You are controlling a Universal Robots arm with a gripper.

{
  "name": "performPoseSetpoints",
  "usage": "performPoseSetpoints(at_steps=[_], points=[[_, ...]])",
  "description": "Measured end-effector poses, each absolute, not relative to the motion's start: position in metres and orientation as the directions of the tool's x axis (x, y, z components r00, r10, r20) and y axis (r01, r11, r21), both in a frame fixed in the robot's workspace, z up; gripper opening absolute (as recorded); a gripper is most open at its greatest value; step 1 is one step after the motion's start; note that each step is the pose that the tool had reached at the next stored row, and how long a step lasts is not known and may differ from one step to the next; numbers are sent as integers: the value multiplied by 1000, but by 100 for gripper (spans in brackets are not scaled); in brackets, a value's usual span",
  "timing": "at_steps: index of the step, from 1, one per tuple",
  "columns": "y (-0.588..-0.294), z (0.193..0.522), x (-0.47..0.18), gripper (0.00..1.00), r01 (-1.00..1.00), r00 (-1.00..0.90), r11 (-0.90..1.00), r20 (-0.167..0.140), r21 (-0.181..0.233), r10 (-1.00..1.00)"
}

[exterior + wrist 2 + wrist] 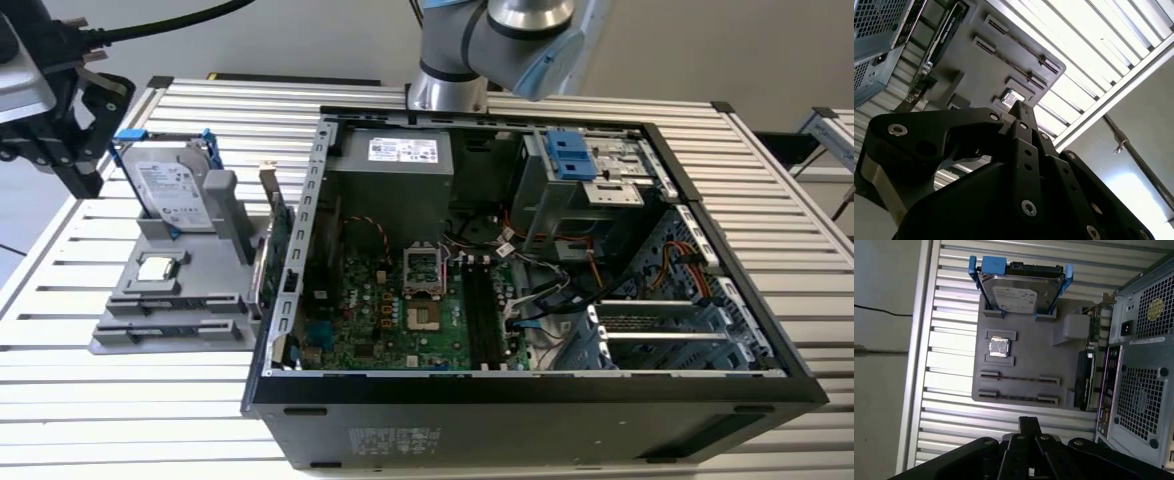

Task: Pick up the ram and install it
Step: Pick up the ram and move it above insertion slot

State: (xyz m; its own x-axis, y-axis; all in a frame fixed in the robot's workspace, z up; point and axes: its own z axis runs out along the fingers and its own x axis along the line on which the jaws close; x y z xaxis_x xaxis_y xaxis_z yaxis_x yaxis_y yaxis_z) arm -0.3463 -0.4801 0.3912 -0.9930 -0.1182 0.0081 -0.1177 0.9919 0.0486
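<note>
The task looks barely started. The ram (pixel 282 250) stands on its long edge in the grey holder (pixel 127 335), in the long narrow slots at the end away from the hard drive. That puts it left of centre in the exterior view. In the first wrist view the ram (pixel 1085 381) lies near the middle of the frame, just below the small square chip. In the second wrist view it (pixel 940 39) runs down the upper middle.

The gripper (pixel 83 180) hangs in the upper left corner of the exterior view, over the worktop (pixel 54 400), well apart from the ram and touching nothing. Both wrist views show its tip ( (pixel 1029 421), (pixel 1019 107)) as one narrow bar, so the jaws appear to be together and empty.

The hard drive (pixel 1019 295) and the small square chip (pixel 999 347) sit in their places on the holder. Inside the case, the long dark memory slots (pixel 481 310) lie right of the processor socket (pixel 424 318). I cannot tell whether any is filled. By my reading, both the lifting and the seating are yet to be done.
</note>
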Motion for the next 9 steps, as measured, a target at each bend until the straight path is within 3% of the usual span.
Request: performPoseSetpoints(at_steps=[9], points=[[-480, 391, -347, 0, -182, -983, 982, 8, 49, -183]])
